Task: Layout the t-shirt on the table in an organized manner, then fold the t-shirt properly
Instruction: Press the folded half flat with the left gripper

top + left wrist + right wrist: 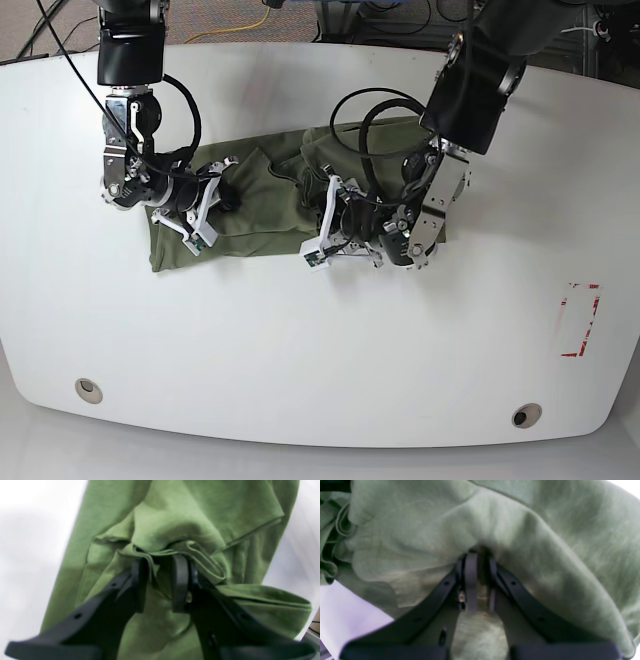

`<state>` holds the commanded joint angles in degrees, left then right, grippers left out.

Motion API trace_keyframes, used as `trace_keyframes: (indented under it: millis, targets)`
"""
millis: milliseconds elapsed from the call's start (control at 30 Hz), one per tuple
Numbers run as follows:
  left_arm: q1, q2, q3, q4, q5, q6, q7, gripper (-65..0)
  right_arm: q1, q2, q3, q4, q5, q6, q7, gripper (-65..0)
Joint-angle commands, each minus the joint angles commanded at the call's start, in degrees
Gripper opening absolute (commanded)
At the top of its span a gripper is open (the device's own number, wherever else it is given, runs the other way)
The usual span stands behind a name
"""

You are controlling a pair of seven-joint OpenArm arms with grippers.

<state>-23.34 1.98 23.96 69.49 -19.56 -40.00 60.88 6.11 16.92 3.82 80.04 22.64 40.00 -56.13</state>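
The olive-green t-shirt [262, 212] lies bunched across the middle of the white table [300, 380]. My left gripper [318, 218] is on the shirt's right half. In the left wrist view the left gripper [160, 560] is shut on a gathered fold of the t-shirt [175, 510], with a hemmed edge hanging to the right. My right gripper [226, 195] is on the shirt's left half. In the right wrist view the right gripper [481, 557] is shut on the t-shirt [420, 530], which drapes over the fingertips. The collar is hidden.
A red tape rectangle [580, 320] is at the table's right. Two round grommet holes [88, 389] [526, 414] sit near the front edge. Cables [260, 18] run behind the table's far edge. Bare white tabletop surrounds the shirt.
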Motion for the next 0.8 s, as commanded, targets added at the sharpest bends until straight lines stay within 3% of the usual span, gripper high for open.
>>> trace_keyframes:
  millis: [200,400,700,800]
  targets:
    - [0.0,0.0,-0.1,-0.1,0.1,0.0,-3.6,-60.7,0.0,0.0,0.1,0.0,0.0,0.00,0.0,-59.3]
    - [-0.2,-0.1,-1.3,-0.2,0.1,0.0,-6.3,-61.2,0.0,0.0,0.1,0.0,0.1,0.00,0.0,-59.3]
    - [-0.4,0.0,-5.7,-0.2,0.1,5.5,-8.4,-61.4,0.0,0.0,0.1,0.0,0.2,0.00,0.0,-59.5]
    - [-0.5,0.0,-5.7,-0.2,0.1,5.8,-8.5,-61.4,0.0,0.0,0.1,0.0,0.2,0.00,0.0,-59.5]
